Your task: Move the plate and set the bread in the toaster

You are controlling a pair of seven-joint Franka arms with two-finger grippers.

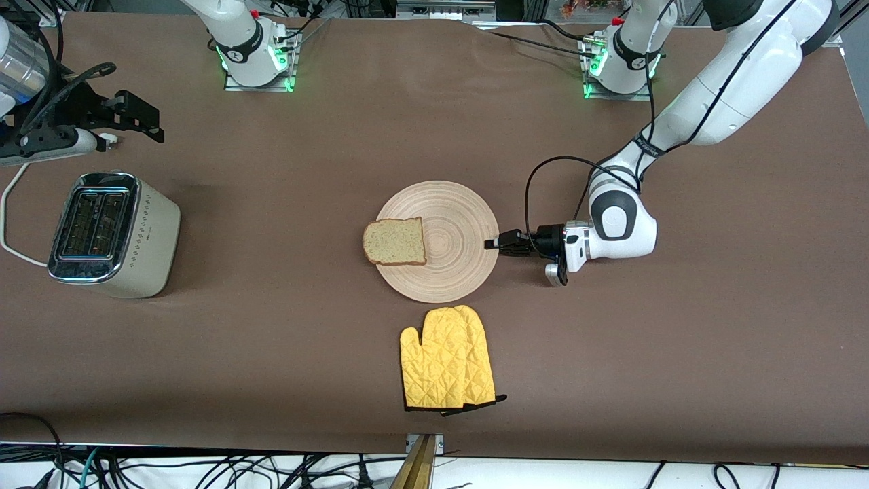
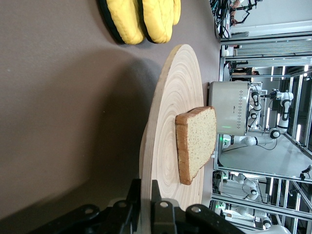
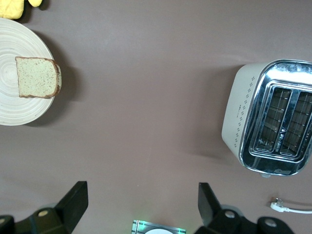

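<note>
One slice of bread (image 1: 395, 242) lies on the plate (image 1: 455, 265) in the front view, at the plate's nine o'clock edge and overhanging it slightly; the yellow oven mitt (image 1: 447, 368) lies nearer the camera, just off the plate's six o'clock. The left gripper (image 1: 490, 244) sits at the plate's three o'clock rim, and the toaster (image 1: 112, 234) stands well apart toward the right arm's end of the table, both slots bare. The right gripper (image 1: 146, 121) hangs over the table just past the toaster's twelve o'clock. In the left wrist view, the left gripper (image 2: 145, 202) pinches the plate's (image 2: 165, 146) rim between its fingers (image 2: 132, 197), with the bread (image 2: 196, 142) flat on the wood. In the right wrist view, the right gripper's (image 3: 141, 200) fingers (image 3: 75, 199) stand spread wide above bare table, between the toaster (image 3: 243, 117) and plate (image 3: 14, 105) carrying bread (image 3: 37, 77).
</note>
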